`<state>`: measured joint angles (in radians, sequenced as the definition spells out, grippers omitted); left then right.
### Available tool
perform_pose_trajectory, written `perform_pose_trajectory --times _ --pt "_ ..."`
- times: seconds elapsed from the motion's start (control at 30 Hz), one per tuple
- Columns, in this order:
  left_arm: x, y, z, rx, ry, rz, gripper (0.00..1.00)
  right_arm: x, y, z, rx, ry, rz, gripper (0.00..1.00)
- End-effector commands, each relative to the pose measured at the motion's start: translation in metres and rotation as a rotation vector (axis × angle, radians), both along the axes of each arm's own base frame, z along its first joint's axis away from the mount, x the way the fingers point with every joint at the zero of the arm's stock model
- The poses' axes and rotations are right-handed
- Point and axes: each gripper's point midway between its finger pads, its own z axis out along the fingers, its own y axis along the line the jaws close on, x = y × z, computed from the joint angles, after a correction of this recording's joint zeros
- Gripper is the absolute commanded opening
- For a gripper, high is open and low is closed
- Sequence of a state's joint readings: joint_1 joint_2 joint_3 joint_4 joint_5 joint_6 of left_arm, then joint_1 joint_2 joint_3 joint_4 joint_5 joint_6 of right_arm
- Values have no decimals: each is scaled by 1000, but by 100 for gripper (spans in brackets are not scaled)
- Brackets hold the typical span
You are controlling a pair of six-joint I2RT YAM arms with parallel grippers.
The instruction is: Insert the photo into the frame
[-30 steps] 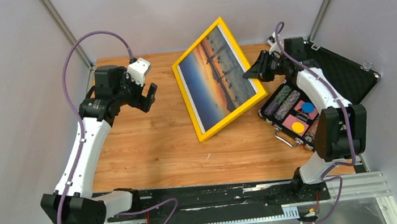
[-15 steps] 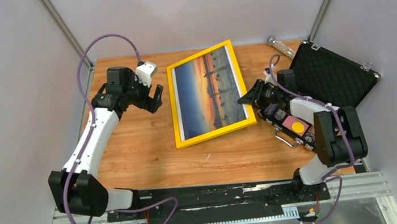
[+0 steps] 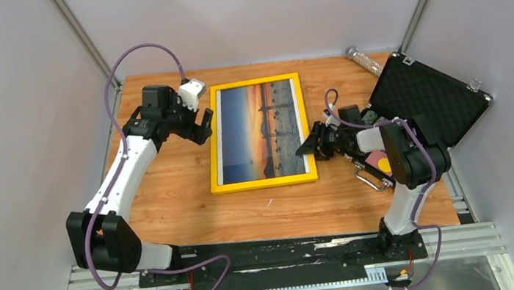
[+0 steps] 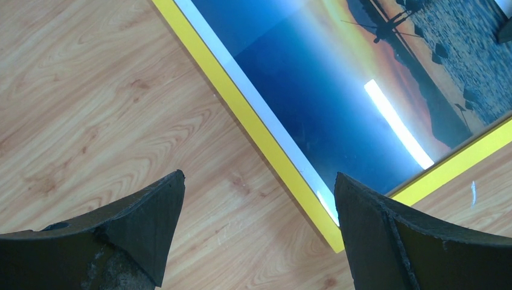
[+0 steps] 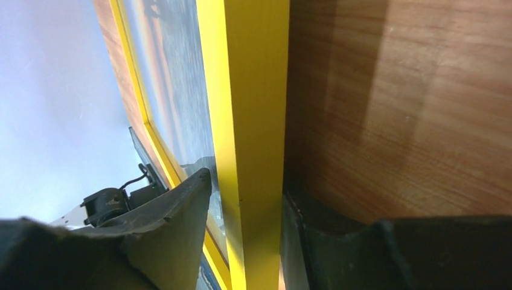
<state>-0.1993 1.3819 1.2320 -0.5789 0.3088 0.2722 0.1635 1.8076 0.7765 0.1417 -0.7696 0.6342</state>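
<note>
Photo (image 3: 261,131) sits in frame (image 3: 264,182). Right gripper (image 3: 307,147) straddles its rail, grip unclear, and could drag it askew on retracting. Left gripper (image 3: 202,128) gapes wide.

case (image 3: 429,98): contents mostly behind right arm (image 3: 411,159) | frame (image 5: 253,121): ends cut off in right wrist view (fingers' (image 5: 175,229) contact unclear)

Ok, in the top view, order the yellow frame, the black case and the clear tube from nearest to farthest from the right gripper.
1. The yellow frame: its right edge lies between the fingers of the right gripper.
2. The black foam-lined case: open, off to the right.
3. The clear tube: at the far edge, past the case's far corner.
</note>
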Motion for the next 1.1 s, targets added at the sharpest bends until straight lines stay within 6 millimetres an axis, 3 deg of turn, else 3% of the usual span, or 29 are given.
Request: perform_pose_trajectory --times 0.0,0.33,0.6,1.07 --pt "7 -1 -5 -11 -8 -7 100 3 12 6 53 -68 68 49" --pt "16 0 -22 12 21 3 100 -9 7 -8 -27 -38 110 68" --pt "21 4 -27 38 36 11 100 -17 -6 -13 -138 -25 142 71" --pt "30 11 -46 85 62 34 100 -32 -10 -7 -160 -21 220 77"
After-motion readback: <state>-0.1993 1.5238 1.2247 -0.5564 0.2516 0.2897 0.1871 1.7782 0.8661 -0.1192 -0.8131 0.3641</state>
